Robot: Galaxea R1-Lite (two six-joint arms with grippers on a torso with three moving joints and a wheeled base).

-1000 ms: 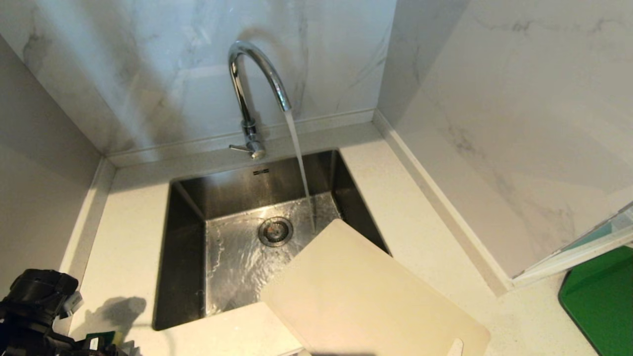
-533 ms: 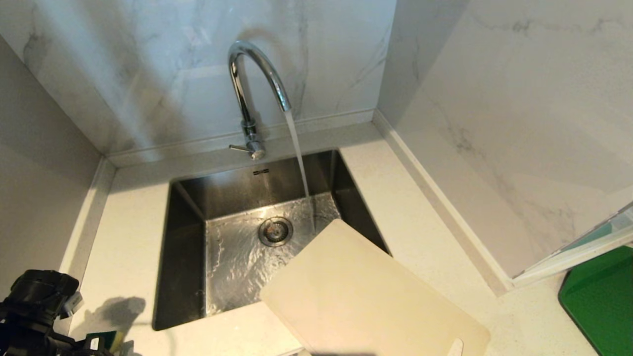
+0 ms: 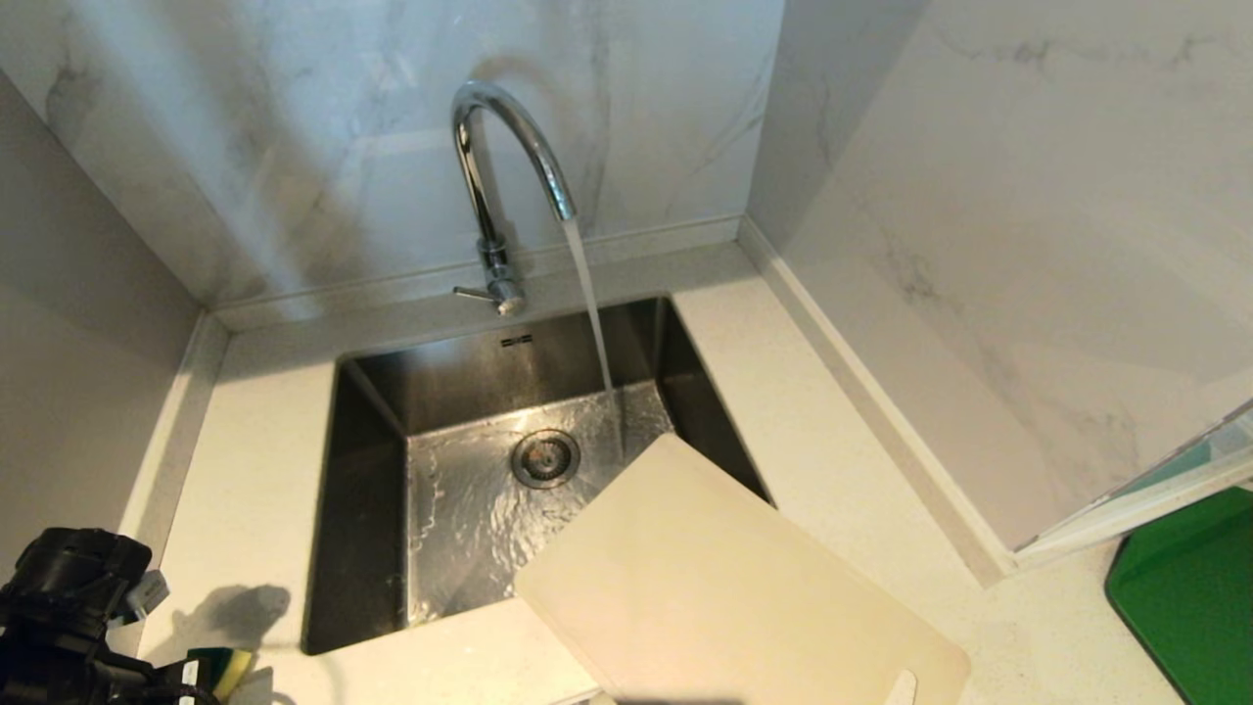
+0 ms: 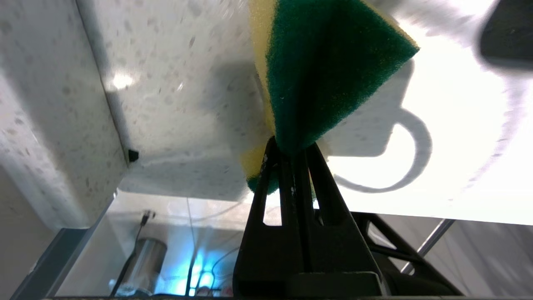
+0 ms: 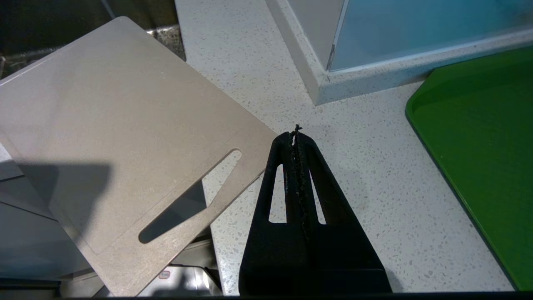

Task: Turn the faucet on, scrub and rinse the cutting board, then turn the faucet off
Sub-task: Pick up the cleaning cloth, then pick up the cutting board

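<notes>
Far left, my left gripper (image 4: 291, 146) sits low at the near-left corner of the surface (image 3: 255, 490), jaws clamped on a yellow-and-green sponge (image 4: 325, 75), pinched across its middle so the green scrub face sticks out free for scrubbing. Moving right: sink (image 3: 372, 548) with water running from the faucet (image 3: 509, 157), side lever (image 3: 475, 292) near its base, so tap step looks done. Stream lands on the basin floor just beyond the cutting board (image 3: 724, 587), which lies flat on the near-right rim, one corner overhanging the basin, probably so it can be wetted easily. Board is well right of the left jaws. Right gripper (image 5: 295, 137) hovers by the board's slot-handle end, jaws closed, empty. Green tray (image 3: 1194, 597) far right.
</notes>
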